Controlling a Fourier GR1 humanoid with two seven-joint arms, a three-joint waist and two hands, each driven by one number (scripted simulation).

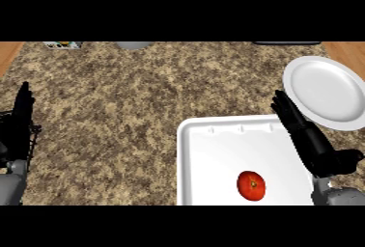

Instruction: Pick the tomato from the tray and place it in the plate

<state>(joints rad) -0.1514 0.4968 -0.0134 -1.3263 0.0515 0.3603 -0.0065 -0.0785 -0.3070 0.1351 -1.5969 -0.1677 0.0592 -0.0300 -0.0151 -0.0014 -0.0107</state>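
A red tomato [251,185] lies in the near part of a white tray [214,154] at the lower middle right of the counter. A white plate [324,91] sits just beyond the tray's far right corner. My right hand [308,140] is over the tray's right edge, fingers straight and pointing away toward the plate, open and holding nothing; it is to the right of the tomato and apart from it. My left hand [20,123] rests open at the left edge, fingers up.
The speckled stone counter [121,106] stretches left of the tray. A grey round object [133,45] and a small box [63,45] sit at the far edge, and a dark item [285,43] lies at the far right.
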